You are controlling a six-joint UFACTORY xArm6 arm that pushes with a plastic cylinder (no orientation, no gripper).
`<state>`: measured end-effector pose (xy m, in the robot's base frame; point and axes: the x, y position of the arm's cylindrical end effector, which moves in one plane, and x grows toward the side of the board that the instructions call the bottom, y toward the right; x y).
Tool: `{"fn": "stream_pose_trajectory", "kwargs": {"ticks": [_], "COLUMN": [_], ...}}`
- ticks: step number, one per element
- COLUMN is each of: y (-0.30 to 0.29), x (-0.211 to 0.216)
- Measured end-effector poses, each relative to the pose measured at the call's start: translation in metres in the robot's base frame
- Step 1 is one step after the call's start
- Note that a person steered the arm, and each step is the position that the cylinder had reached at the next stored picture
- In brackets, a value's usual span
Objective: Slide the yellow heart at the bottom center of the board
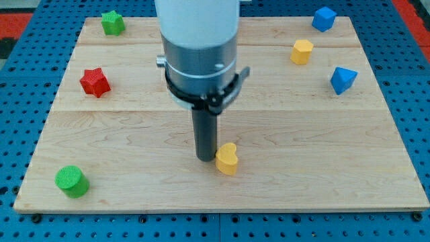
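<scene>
Green cylinder [71, 181] sitting nearest me. Yellow heart [227, 159] lying just above bottom centre of worktop [302, 188]. No gripper; my tip [205, 158] touching heart's left side, holding nothing. Risking heart sliding rightward, off-centre.

No readable text, labels, brands, numbers or signs anywhere in the camera view. Nothing legible on the wooden board [349, 181], the arm's white and grey housing [198, 40], the dark rod [205, 134], or any of the coloured blocks. The blue pegboard [20, 81] around the board carries no markings either.
</scene>
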<state>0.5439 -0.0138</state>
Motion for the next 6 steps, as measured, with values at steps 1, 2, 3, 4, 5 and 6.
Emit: {"fn": "stream_pose_trajectory", "kwargs": {"ticks": [1,2,3,4,5,6], "y": [0.006,0.005,0.021,0.039,0.04,0.043], "x": [0.004,-0.028,-0.037,-0.018,0.005,-0.018]}}
